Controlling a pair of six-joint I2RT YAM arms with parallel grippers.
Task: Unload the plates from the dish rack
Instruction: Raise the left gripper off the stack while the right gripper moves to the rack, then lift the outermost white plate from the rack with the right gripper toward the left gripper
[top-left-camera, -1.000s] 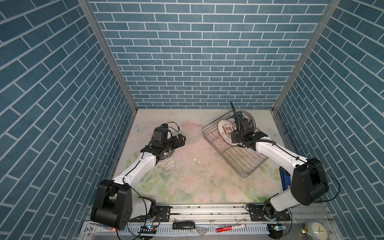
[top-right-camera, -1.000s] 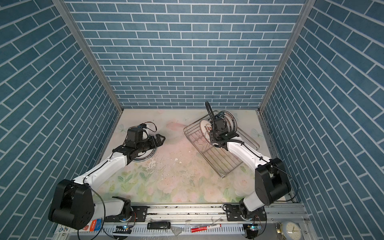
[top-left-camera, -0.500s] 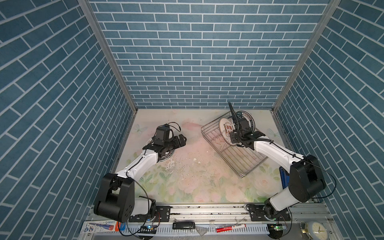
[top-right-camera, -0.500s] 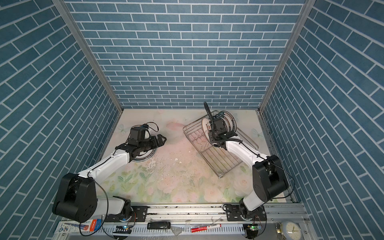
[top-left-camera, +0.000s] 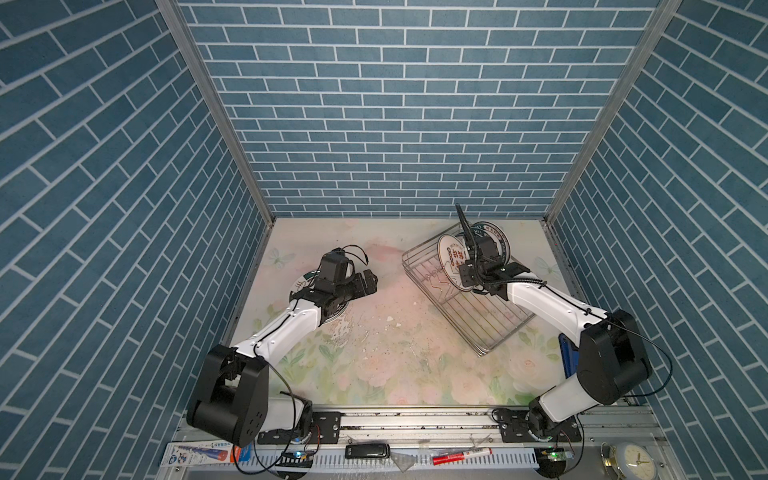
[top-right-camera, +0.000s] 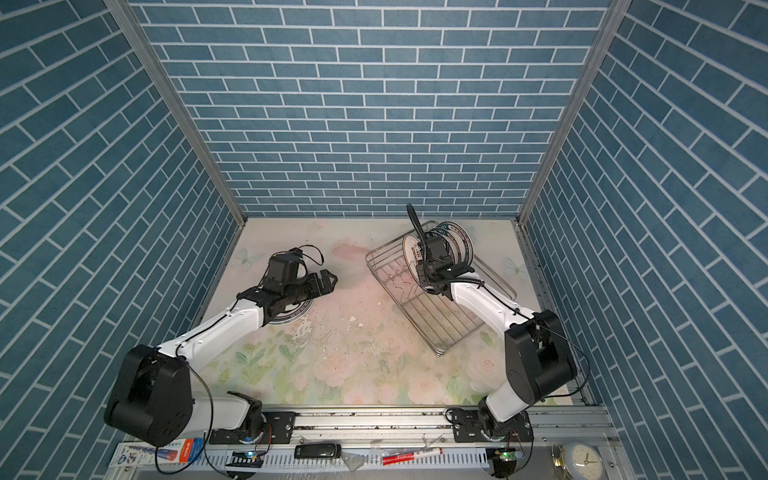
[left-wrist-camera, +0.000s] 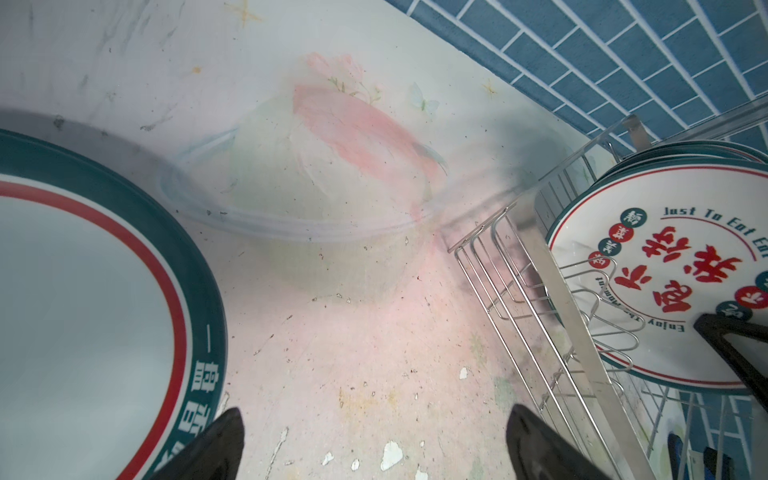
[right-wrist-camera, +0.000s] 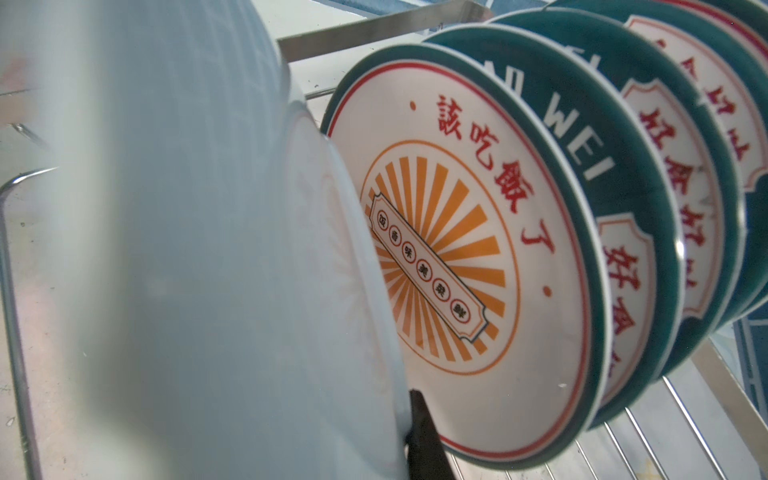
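The dish rack (top-left-camera: 484, 326) was set askew on the far right of the table (top-left-camera: 374, 357). The plates (top-left-camera: 494, 239) were stood on edge in a tight row at the rack's far end, with their faces turned toward the left and near side.

The front plate (top-left-camera: 451, 259) of that row (white, with large red characters and a thin green rim) was clamped at its near lower edge by the right gripper (top-left-camera: 469, 277), whose jaws were closed on the rim. In the right wrist view the plate's pale back was shown close and blurred. One black finger (right-wrist-camera: 417, 419) was pressed between it and the sunburst plate (right-wrist-camera: 453, 257) just behind, and the other finger was hidden by the plate. More green-rimmed plates (right-wrist-camera: 631, 174) were lined up behind that one. Whether they touched each other could not be told.

The left gripper (top-left-camera: 371, 284) was held above the table's left half, well apart from the rack, with its jaws spread wide. In the left wrist view both fingertips (left-wrist-camera: 224, 436) were seen parted over scuffed tabletop. A flat plate (left-wrist-camera: 91, 299), white-centred with a red ring and a dark green lettered rim, was seen lying face up on the table, partly beneath the left arm.
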